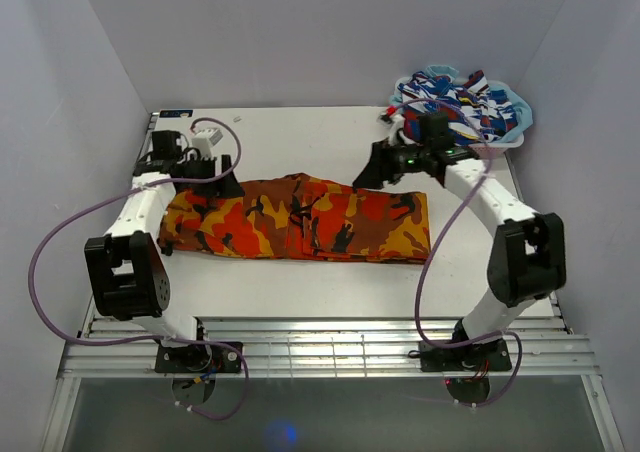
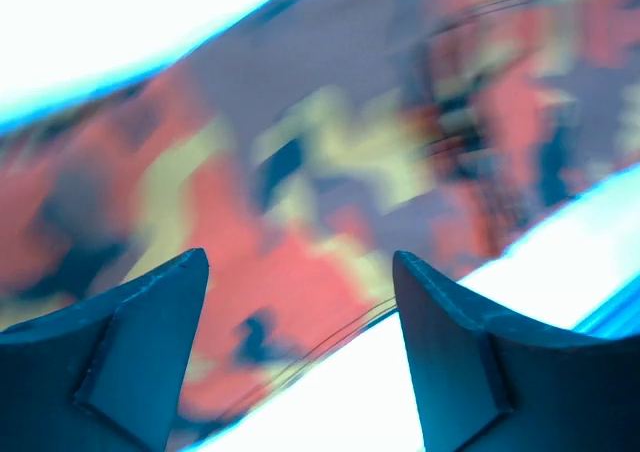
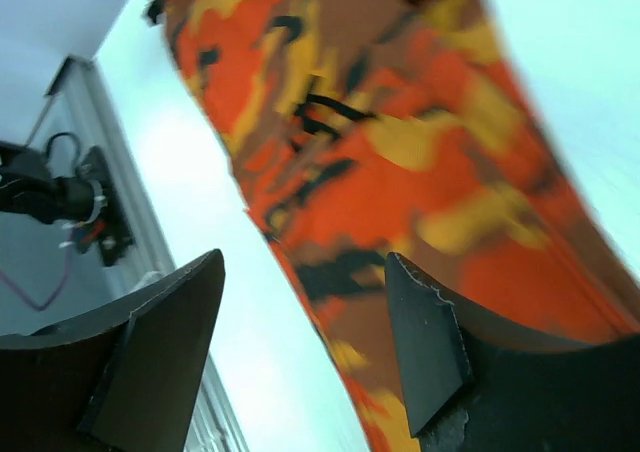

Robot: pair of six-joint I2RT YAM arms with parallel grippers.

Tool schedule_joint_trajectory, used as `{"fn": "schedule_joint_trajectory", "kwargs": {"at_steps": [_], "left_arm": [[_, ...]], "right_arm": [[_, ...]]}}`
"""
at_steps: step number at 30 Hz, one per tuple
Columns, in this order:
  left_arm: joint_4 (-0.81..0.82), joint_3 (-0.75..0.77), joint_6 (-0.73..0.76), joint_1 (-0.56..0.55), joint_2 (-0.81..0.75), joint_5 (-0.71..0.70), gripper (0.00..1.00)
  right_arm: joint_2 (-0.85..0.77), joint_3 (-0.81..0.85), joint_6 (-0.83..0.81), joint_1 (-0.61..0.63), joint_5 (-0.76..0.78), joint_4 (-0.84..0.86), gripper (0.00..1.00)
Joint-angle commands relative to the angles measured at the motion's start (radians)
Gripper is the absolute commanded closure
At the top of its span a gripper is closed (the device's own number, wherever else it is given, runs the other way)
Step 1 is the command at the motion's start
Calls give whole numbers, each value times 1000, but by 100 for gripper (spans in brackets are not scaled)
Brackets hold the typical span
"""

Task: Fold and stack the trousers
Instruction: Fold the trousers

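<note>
So the trousers (image 1: 300,222) are laid out flat in the middle of the white surface (image 1: 300,137) as one long narrow band. My guess is the legs are already doubled onto each other, since it's a tidy strip and not a two-legged shape. The long axis runs left to right, pretty much parallel to the near edge where the arms are bolted, with the right end sitting a touch nearer. I honestly can't tell which end is the waist. There's a seam or crease about halfway along, but that's all I can make out.

Each arm is moving fast at its own end, which makes sense if the next move is folding the strip end over end to shorten it. The left fingers (image 2: 140,332) are spread wide right over the camo fabric at the left end, with nothing pinched between them. The right fingers (image 3: 160,332) are also apart and empty. They are by the far edge toward the right end, with the cloth under one finger and bare surface under the other.

The pile of blue, white and red clothing (image 1: 460,102) in the far right corner sits apart from the trousers. It could be the stacking spot, though that's only my read.
</note>
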Motion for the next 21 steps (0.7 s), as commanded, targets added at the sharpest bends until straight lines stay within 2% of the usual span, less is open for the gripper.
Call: {"fn": "schedule_joint_trajectory", "kwargs": {"at_steps": [1, 2, 5, 6, 10, 13, 16, 21], "left_arm": [[48, 75, -4, -160, -63, 126, 18], [65, 78, -40, -225, -42, 139, 22], [175, 53, -122, -351, -11, 156, 30], [253, 41, -146, -378, 18, 157, 31], [407, 17, -306, -472, 142, 229, 42], [516, -34, -430, -485, 251, 280, 45], [542, -60, -473, -475, 349, 280, 49], [535, -59, -493, -474, 428, 258, 50]], "right_arm": [[-100, -73, -256, -194, -31, -279, 29], [-109, -93, -293, -284, -11, -327, 30], [-123, -171, -398, -435, 23, -457, 27], [-114, -182, -421, -523, 23, -488, 26], [-38, -230, -493, -676, 23, -568, 21], [30, -247, -536, -697, -24, -596, 17], [117, -288, -515, -691, -80, -576, 15], [199, -389, -432, -650, -29, -415, 13]]}}
